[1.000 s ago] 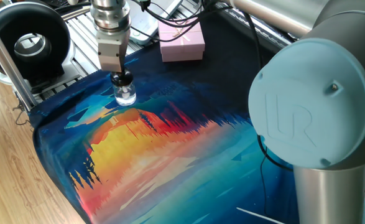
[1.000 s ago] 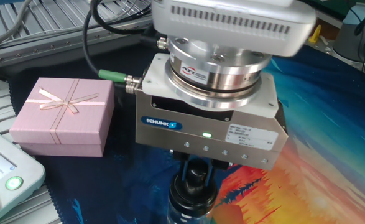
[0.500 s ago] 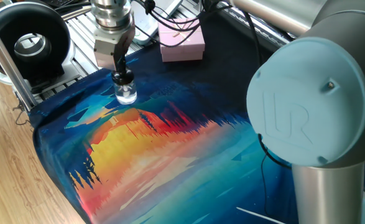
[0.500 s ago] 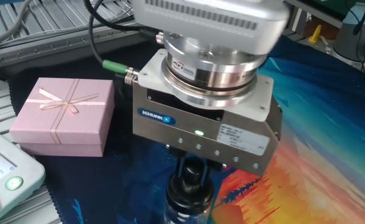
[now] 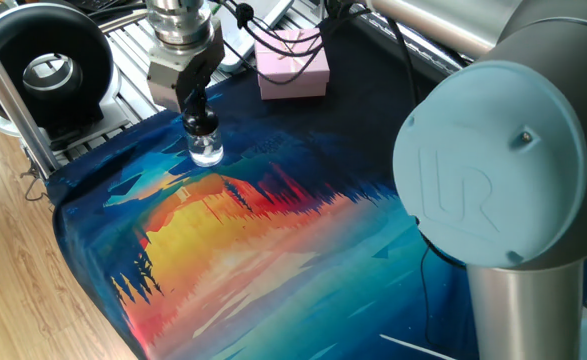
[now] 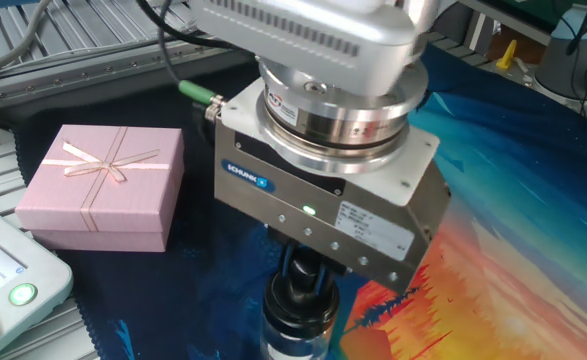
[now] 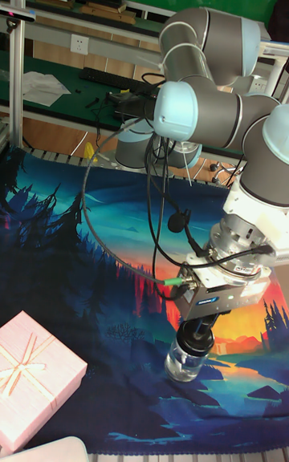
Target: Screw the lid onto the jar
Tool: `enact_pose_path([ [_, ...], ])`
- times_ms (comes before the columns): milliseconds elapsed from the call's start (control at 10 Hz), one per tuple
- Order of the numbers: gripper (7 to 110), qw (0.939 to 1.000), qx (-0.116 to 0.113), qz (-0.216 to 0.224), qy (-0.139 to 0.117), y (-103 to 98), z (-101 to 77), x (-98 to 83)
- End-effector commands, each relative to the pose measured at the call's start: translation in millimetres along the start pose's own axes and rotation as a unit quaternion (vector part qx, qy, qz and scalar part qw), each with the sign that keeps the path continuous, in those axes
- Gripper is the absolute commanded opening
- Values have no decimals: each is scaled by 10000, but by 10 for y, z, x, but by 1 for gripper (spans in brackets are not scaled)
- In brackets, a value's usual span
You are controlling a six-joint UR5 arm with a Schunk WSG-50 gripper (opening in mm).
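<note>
- Here, in the tall fixed view, a tiny clear glass jar with a rounded body stands upright on the colourful forest-print cloth, low on the table, so its neck faces straight up for threading.
- Directly on that neck sits the small black round lid with a knob-like top, aligned with the jar's axis.
- The two-finger gripper comes straight down over it, its fingers closed in on the knob (a grip that lets wrist rotation turn the cap); how far the threads have engaged I cannot tell.
- Off to one side, a pale pink gift box with a ribbon bow rests well apart, out of the arm's way.
</note>
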State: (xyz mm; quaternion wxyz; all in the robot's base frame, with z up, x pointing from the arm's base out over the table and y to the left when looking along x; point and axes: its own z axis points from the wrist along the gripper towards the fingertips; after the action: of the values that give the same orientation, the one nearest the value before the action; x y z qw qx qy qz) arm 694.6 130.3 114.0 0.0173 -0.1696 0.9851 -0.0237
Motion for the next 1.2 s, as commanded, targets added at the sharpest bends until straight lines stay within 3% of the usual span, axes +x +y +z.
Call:
enact_pose_path([
  [0, 7, 9962, -78, 870, -71, 59, -17, -68],
  [400, 7, 9943, -49, 1053, -166, 41, -33, -109],
  [600, 7, 9956, -158, 913, -130, 87, -35, -90],
  [700, 22, 9964, -266, 787, -137, 121, -32, -94],
  [1100, 22, 9983, -275, 511, -98, 65, -30, -96],
])
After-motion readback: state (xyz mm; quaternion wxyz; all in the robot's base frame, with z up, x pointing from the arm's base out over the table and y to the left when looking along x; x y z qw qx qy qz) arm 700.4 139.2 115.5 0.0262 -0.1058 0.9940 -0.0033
